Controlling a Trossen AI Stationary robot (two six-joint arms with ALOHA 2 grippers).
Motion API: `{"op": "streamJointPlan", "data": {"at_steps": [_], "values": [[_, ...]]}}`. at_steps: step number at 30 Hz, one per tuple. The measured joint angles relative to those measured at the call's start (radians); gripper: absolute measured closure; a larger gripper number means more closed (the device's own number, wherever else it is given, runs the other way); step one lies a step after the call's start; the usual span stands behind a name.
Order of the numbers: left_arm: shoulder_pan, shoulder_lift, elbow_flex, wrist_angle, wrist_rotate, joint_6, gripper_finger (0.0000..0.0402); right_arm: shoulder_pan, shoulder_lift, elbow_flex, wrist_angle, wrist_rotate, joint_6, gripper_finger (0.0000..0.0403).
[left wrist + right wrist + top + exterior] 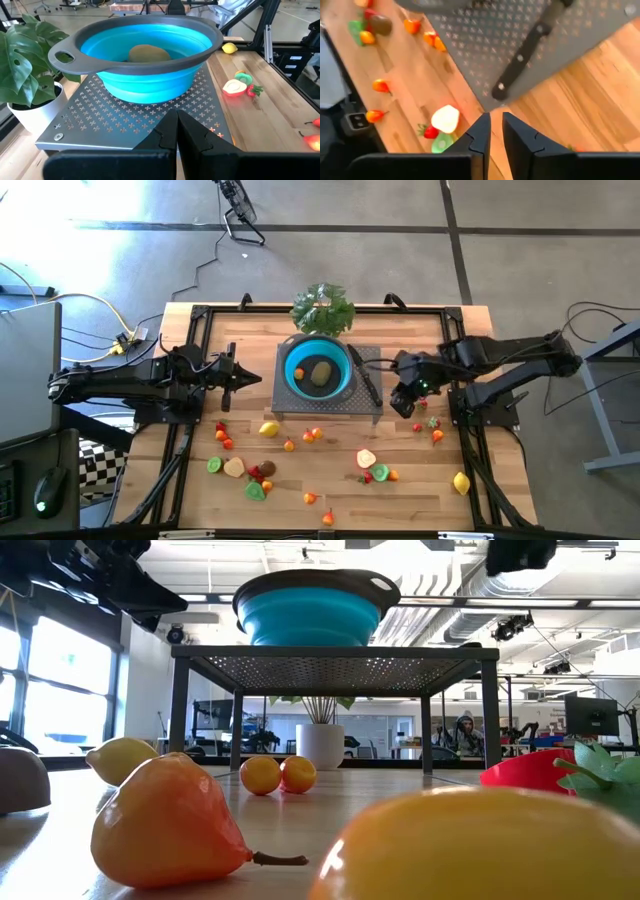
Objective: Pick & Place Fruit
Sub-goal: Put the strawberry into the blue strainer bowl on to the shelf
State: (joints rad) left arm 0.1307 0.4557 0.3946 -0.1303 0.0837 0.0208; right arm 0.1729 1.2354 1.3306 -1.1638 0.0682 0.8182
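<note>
A blue bowl (317, 368) stands on a grey perforated stand (330, 405). In it lie a brown fruit (322, 372) and a small orange one (299, 373). Several small toy fruits lie on the wooden table in front of the stand, among them a lemon (268, 429), a cream slice (366, 458) and another lemon (461, 482). My left gripper (255, 377) is shut and empty, level at the stand's left side, pointing at the bowl (145, 55). My right gripper (403, 408) hangs above the stand's near right corner (487, 102), pointing steeply down, its fingers almost together with nothing between them.
A black-handled knife (368, 380) lies on the stand to the right of the bowl. A leafy green plant (322, 308) in a white pot stands behind the stand. Black frame rails (170, 470) run along the table's left and right sides. Bare wood (420, 500) lies at the near right.
</note>
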Motion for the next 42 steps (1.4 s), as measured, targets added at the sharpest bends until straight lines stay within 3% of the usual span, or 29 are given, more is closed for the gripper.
{"op": "streamJointPlan", "data": {"at_steps": [14,29,34,42], "values": [[0.000,0.000,0.000,0.000,0.000,-0.003,0.0402,0.187,-0.011,-0.098,-0.005,0.097,0.193,0.0398],[0.000,0.000,0.000,0.001,0.000,-0.004,0.0402,0.228,-0.011,-0.346,-0.011,0.005,0.207,0.0399],[0.000,0.000,0.000,0.002,-0.007,-0.004,0.0402,0.178,-0.023,-0.372,-0.034,-0.024,0.103,0.0399],[0.000,0.000,0.000,0.001,-0.027,-0.003,0.0402,0.003,-0.041,-0.372,-0.041,-0.068,-0.252,0.0399]]}}
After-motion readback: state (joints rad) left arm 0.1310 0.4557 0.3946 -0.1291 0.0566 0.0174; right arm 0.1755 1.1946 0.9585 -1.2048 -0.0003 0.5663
